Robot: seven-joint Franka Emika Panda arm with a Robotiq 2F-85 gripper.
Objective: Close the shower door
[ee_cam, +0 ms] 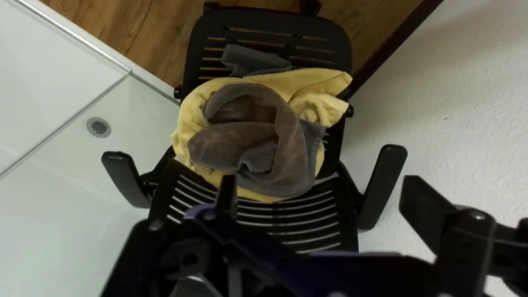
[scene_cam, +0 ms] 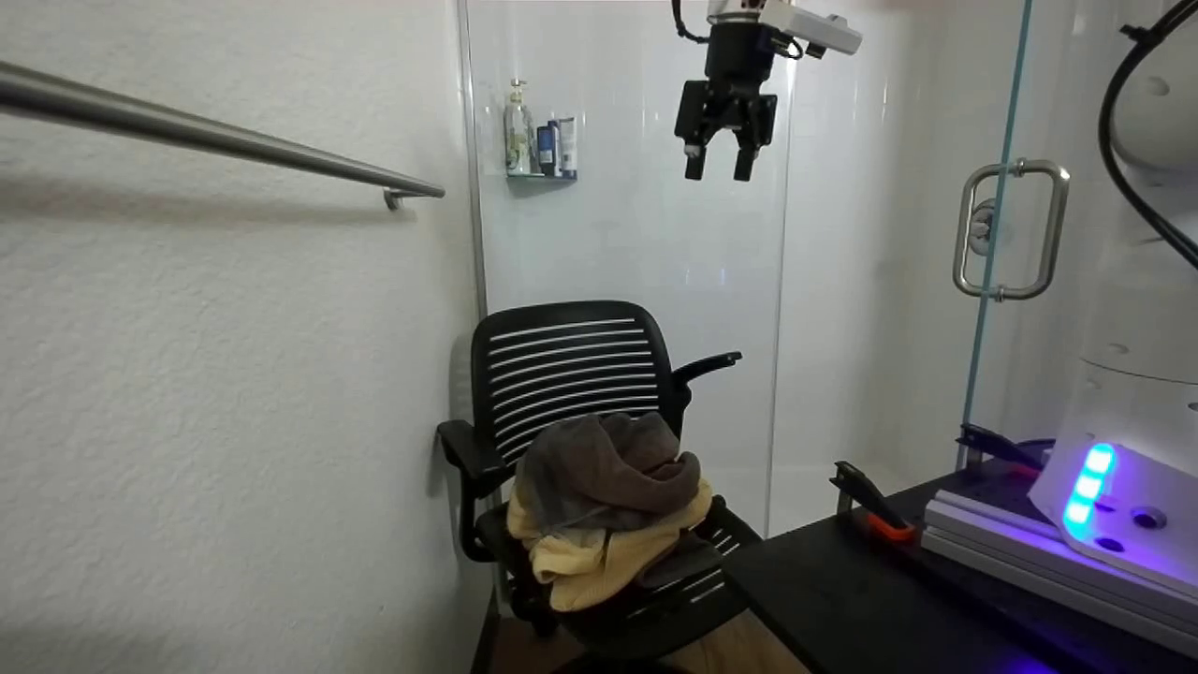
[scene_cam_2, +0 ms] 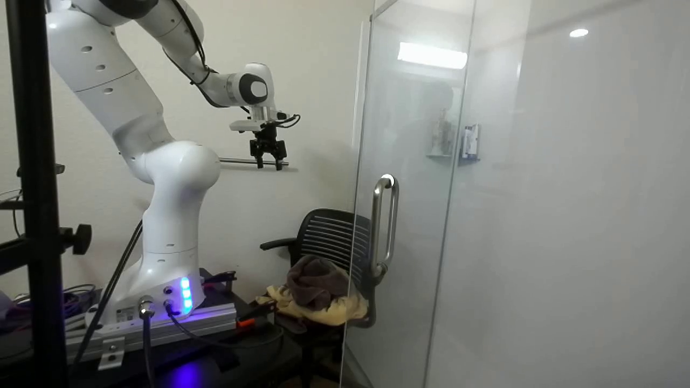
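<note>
The shower door is a clear glass panel. In an exterior view its glass (scene_cam_2: 412, 302) stands to the right of the arm, with the chair partly seen through it. In an exterior view it shows nearly edge-on as a thin greenish edge (scene_cam: 994, 234). Its chrome loop handle shows in both exterior views (scene_cam: 1056, 229) (scene_cam_2: 385, 226). My gripper (scene_cam: 719, 167) (scene_cam_2: 269, 164) points down, open and empty, high up and apart from the door and handle. In the wrist view its fingers (ee_cam: 321, 194) are spread wide over the chair. The handle is not visible there.
A black chair (scene_cam: 571, 356) with grey-brown and yellow towels (ee_cam: 247, 144) stands below the gripper. A metal wall bar (scene_cam: 225, 136) runs along the wall. A small shelf (scene_cam: 543, 178) holds bottles. Clamps sit on the black table (scene_cam: 842, 580). A black pole (scene_cam_2: 35, 188) stands beside the arm.
</note>
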